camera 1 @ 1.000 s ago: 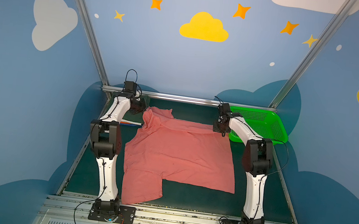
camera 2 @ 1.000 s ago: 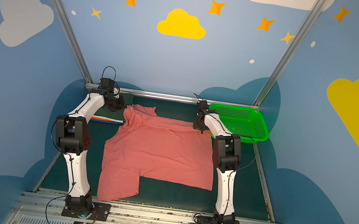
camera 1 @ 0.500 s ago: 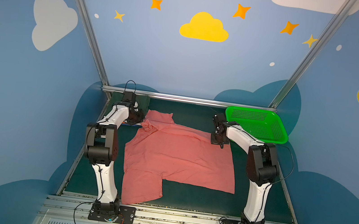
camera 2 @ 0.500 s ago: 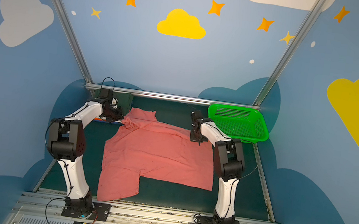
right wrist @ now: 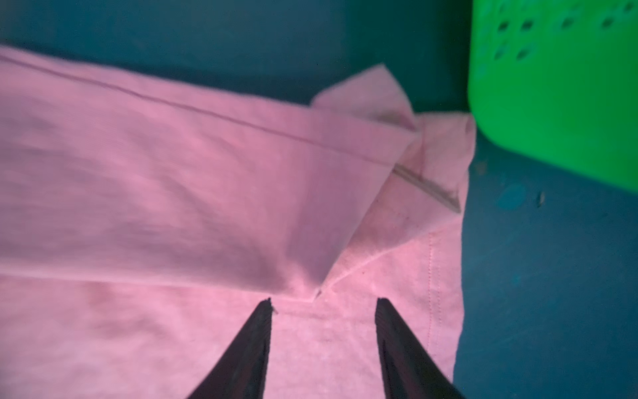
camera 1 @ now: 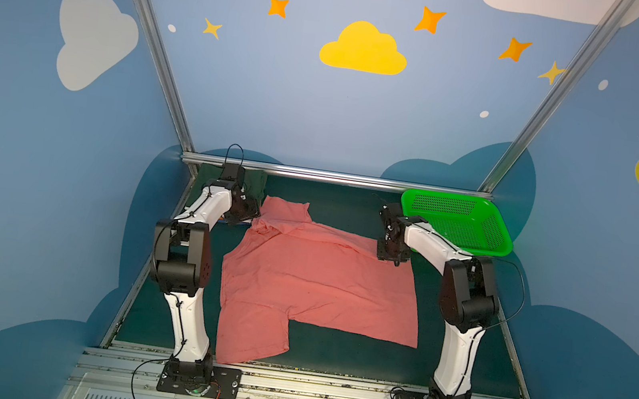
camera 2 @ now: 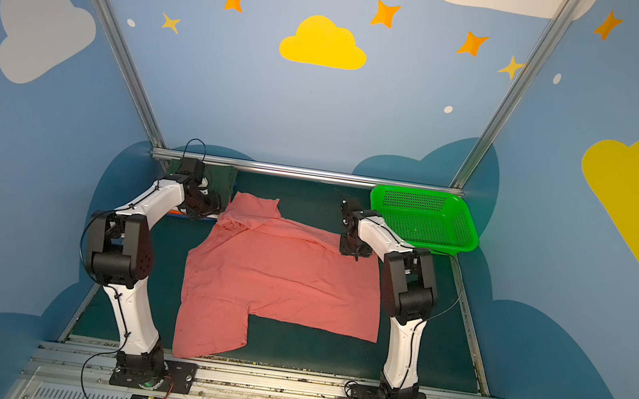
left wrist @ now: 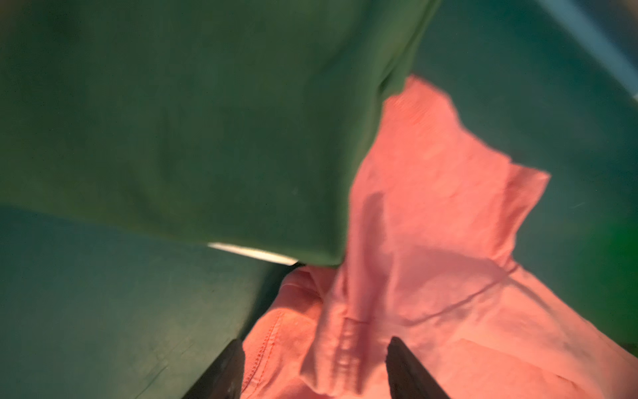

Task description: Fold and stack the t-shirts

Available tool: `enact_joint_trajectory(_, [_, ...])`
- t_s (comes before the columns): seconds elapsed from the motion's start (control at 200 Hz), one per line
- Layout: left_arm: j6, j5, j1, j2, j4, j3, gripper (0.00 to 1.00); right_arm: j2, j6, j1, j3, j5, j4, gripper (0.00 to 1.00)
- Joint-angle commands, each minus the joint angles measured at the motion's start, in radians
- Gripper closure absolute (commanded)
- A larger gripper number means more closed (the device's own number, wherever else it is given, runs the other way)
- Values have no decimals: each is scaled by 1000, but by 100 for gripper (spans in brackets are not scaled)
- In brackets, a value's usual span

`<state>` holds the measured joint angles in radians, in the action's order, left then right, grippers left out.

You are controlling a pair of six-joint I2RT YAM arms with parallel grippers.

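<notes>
- In both top views, a folded dark green t-shirt (camera 1: 256,182) tops a small pile in the upper-left corner of the table (camera 1: 350,206). In the left wrist view a white edge (left wrist: 253,254) shows under it. The pile touches the spread shirt's far-left sleeve.
- The left gripper (left wrist: 315,342) hangs just beside that pile, over the spread shirt's far-left corner. Its jaws are parted around a raised ridge of cloth but pinch nothing.
- The salmon-pink t-shirt (camera 1: 319,280) lies spread across mid-table with its long axis left to right in the frame. Its neck end is at the left, its hem at the right, and one sleeve points toward the bottom of the frame.
- The right gripper (right wrist: 323,300) sits over the far-right hem corner, where a flap lies folded over. Its jaws are parted and it holds nothing.
- The green basket (camera 1: 457,223) stands at the upper right, just beside that corner.
- Judgement: each arm is already above its own end of the far edge, so the next fold would likely run across the short axis, toward the bottom of the frame.
</notes>
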<state>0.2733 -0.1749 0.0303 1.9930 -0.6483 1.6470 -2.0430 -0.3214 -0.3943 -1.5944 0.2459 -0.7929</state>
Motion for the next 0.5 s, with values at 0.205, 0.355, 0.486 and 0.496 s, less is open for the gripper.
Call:
enact_joint_trajectory(0.205, [-58, 20, -74, 288, -151, 477, 30, 124, 13, 6, 25, -63, -1, 48])
enact_joint_trajectory(0.355, [-51, 59, -100, 497, -209, 738, 36, 188, 9, 9, 94, -87, 19, 48])
enact_joint_trajectory(0.486, [-50, 117, -126, 650, -263, 951, 36, 228, 3, 8, 139, -95, 24, 48])
enact_joint_trajectory(0.496, [-48, 122, -127, 660, -265, 963, 36, 230, 2, 8, 141, -95, 23, 48])
